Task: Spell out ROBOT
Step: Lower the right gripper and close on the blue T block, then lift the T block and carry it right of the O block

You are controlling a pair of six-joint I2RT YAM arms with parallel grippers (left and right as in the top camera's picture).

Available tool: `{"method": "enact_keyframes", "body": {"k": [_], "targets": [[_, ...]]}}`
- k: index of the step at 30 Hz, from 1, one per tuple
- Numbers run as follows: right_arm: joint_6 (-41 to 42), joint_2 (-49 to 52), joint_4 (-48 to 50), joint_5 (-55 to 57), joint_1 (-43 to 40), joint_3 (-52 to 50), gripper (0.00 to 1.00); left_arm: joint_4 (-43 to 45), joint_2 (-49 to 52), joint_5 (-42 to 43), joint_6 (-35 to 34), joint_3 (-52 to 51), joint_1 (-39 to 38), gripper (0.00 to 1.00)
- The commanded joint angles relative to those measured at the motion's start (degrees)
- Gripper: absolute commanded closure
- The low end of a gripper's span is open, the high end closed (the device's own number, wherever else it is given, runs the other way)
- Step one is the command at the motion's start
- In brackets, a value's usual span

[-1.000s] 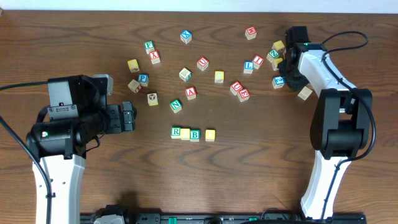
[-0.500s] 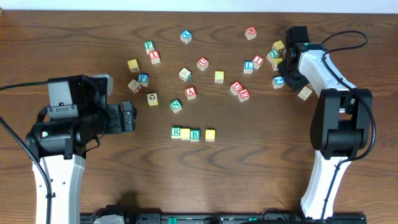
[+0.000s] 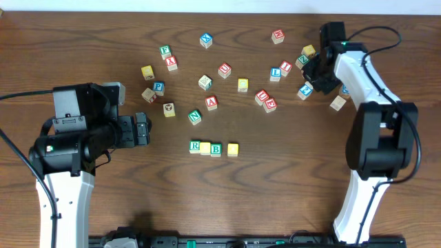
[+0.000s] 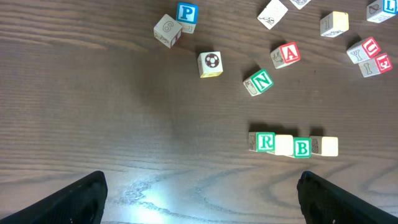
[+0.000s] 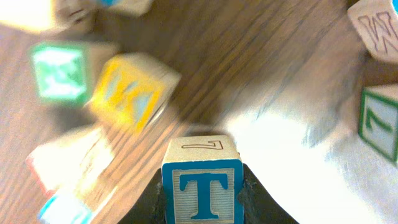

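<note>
1 block matters now: the T (image 5: pixel 201 180), clamped between the fingers of the right end effector (image 5: pixel 202 210), its blue letter facing the wrist camera. It looks like a small wooden cube, so I judge it light, stiff and not fragile, though its smooth painted faces could slip or pivot. The sound hold is on 2 opposite flat sides, centred, as the fingers seem to have it.

The left end effector (image 4: pixel 202 205) is spread wide and holds nothing. Ahead of it and to its right, the row (image 4: pixel 292 145) lies on the bench (image 4: pixel 124 124): R (image 4: pixel 265 142), a pale block (image 4: pixel 283 144), B (image 4: pixel 302 148), then another pale block (image 4: pixel 329 145).

The T's lower edge and the lower parts of the fingers are cut off by the frame, so I cannot tell whether it is clear of the bench. Blocks beyond the right end effector are blurred; a yellow block (image 5: pixel 134 93) shows no readable letter. The 2 pale blocks show no letter in any view, so I cannot confirm they are O's.
</note>
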Motion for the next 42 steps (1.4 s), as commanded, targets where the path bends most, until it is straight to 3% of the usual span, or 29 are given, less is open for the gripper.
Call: {"method": "enact_keyframes", "body": {"k": [1,8,14,20,27,34,42], "targets": [[-7.8,-6.7,-1.7,-6.0,1.4,2.0,0.94,-0.1,-0.1,0.9,0.8,0.7,0.2,0.04],[-22.8,-13.4,-6.1,-13.8,8.1,2.0,0.90,-0.1,-0.1,0.9,0.8,0.7,0.2,0.04],[-28.6,-15.3,-13.3,-13.9,15.8,2.0,0.97,-0.1,-0.1,0.9,0.8,0.7,0.2,0.04],[-28.2,-15.3,-18.9,-6.0,23.7,1.8,0.99,-0.1,-0.1,0.9,0.8,0.7,0.2,0.04],[-21.9,-15.3,-24.7,6.7,30.2,1.3,0.99,-0.1,-0.1,0.9,0.8,0.7,0.2,0.04],[-17.9,-15.3,-24.8,8.3,30.9,-1.9,0.99,-0.1,-0.1,0.9,0.8,0.7,0.2,0.04],[-16.5,-15.3,-18.4,6.8,31.0,-13.6,0.99,-0.1,-0.1,0.9,0.8,0.7,0.2,0.04]]}}
